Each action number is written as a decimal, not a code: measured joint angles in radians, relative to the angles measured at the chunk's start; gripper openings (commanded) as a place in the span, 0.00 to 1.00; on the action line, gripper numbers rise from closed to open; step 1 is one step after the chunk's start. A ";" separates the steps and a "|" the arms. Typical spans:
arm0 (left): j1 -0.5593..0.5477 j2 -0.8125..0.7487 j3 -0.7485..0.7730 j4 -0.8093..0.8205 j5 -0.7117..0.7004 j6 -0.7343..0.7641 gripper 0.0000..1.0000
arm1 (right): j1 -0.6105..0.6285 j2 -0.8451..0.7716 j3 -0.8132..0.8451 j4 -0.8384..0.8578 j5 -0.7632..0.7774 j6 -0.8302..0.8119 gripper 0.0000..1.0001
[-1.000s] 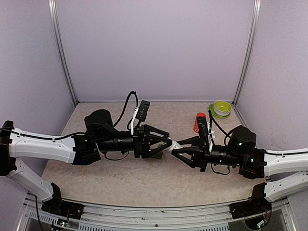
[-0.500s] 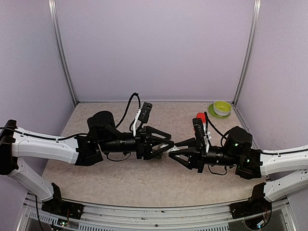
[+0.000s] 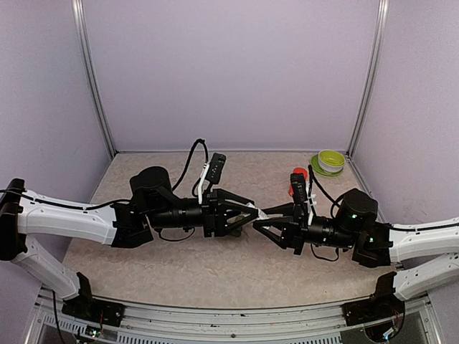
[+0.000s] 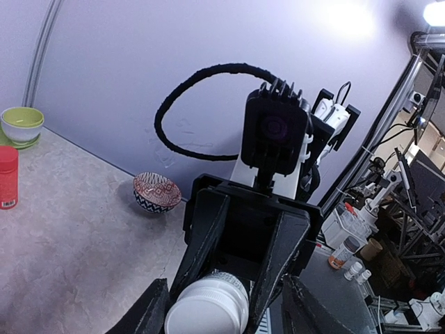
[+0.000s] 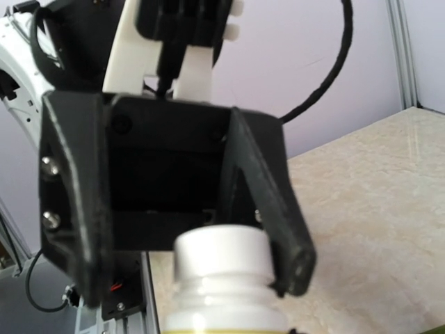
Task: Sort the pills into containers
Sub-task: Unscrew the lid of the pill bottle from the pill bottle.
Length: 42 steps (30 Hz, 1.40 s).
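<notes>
Bottle axis is running 9-to-3 o'clock, right gripper pinching its body from 3, white cap pointing at 9 between spread fingers of left gripper, not clearly clamping; containers are sitting beneath left gripper, mostly hidden.

"Where does the top camera sit?"
"High behind the arm bases, looking down and forward across the table to the back wall."
"And the wrist cameras?"
"Nose to nose, very close. The left one faces the right gripper; the right one faces the left gripper. Both show the white-capped bottle between them; top and left also share the green bowl."
</notes>
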 measured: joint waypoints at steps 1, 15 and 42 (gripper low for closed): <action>0.000 -0.001 -0.001 0.000 -0.002 0.001 0.51 | 0.000 -0.002 -0.001 0.000 0.002 0.000 0.20; 0.000 -0.014 -0.005 -0.001 -0.017 0.005 0.35 | 0.000 -0.021 -0.003 -0.008 0.004 -0.008 0.20; 0.014 -0.054 -0.007 -0.063 -0.135 -0.151 0.27 | 0.000 -0.106 -0.065 -0.021 0.017 -0.117 0.19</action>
